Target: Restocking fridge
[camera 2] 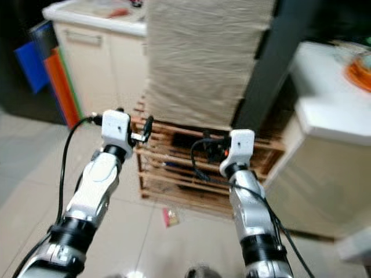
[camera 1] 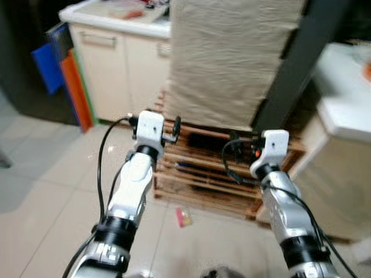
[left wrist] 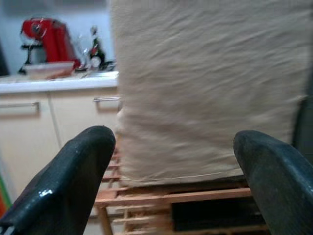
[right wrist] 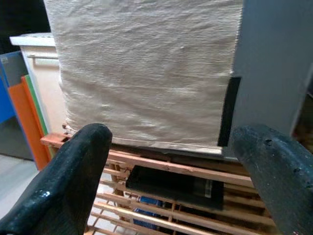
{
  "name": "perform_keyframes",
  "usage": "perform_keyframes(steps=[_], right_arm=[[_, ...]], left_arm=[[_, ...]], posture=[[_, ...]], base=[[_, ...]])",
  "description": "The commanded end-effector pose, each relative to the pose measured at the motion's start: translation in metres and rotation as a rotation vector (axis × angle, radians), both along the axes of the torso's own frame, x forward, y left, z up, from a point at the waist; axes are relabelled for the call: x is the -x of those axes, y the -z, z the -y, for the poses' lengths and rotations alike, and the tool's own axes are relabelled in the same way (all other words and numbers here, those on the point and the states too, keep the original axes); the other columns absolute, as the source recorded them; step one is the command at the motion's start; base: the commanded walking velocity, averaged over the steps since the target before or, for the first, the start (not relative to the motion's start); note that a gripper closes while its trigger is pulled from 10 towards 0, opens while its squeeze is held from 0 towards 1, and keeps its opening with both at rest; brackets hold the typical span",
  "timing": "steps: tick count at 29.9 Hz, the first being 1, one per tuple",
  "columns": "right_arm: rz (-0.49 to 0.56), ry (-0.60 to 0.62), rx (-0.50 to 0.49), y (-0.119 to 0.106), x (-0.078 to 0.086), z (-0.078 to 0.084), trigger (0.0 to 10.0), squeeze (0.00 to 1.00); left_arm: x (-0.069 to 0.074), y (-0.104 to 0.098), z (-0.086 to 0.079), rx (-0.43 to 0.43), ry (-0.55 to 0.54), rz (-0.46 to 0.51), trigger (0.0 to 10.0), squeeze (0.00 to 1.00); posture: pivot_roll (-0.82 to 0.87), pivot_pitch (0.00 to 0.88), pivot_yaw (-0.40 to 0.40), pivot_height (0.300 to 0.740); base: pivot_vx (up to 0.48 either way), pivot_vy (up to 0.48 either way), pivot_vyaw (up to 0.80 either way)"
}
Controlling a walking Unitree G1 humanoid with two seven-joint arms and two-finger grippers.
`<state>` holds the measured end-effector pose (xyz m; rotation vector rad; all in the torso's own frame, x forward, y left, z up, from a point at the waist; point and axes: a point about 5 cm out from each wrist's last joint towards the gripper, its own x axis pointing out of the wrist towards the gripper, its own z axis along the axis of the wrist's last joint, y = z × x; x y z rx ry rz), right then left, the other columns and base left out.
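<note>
A beige cloth (camera 1: 232,58) hangs over a slatted wooden rack (camera 1: 203,168) straight ahead. Both arms are raised toward it. My left gripper (camera 1: 155,123) is held at the rack's left top corner, open, with nothing between its fingers (left wrist: 73,181). Level with the rack's upper shelf, my right gripper (camera 1: 255,142) is open too, and its fingers (right wrist: 73,176) hold nothing. A flat dark box (right wrist: 171,183) lies on a shelf under the cloth.
A small pink item (camera 1: 184,216) lies on the tiled floor before the rack. Cream cabinets (camera 1: 116,69) stand at the back left, with blue and orange boards (camera 1: 64,75) leaning beside them. A white counter (camera 1: 348,110) is close on the right. A dark panel (camera 1: 295,63) borders the cloth.
</note>
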<state>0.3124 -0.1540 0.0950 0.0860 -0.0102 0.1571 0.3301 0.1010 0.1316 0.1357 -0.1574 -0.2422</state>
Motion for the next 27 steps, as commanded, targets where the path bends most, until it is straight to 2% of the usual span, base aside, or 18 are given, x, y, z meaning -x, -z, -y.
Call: perform_keyframes(steps=[1, 7, 13, 27], right_arm=[[0.011, -0.002, 0.012, -0.003, -0.002, 0.001, 10.0, 0.16], [0.010, 0.003, 0.005, -0.002, -0.002, 0.001, 10.0, 0.18], [0.011, 0.009, -0.005, -0.002, -0.002, -0.001, 10.0, 0.18], [0.008, 0.015, -0.010, -0.001, -0.004, 0.000, 10.0, 0.18]], left_arm=[[0.001, -0.004, 0.006, -0.005, 0.031, 0.020, 10.0, 0.00], [0.003, -0.006, 0.013, -0.008, 0.099, 0.036, 10.0, 0.00], [0.004, -0.007, 0.014, -0.016, 0.132, 0.048, 10.0, 0.00], [0.009, -0.006, 0.020, -0.020, 0.298, 0.055, 10.0, 0.00]], posture=[[-0.06, 0.000, -0.040, 0.740], [-0.06, 0.000, -0.038, 0.740], [-0.06, 0.000, -0.038, 0.740], [-0.06, 0.000, -0.040, 0.740]], base=[[0.000, 0.000, -0.63], [0.000, 0.000, -0.64], [0.480, 0.000, -0.64], [0.470, 0.000, -0.65]])
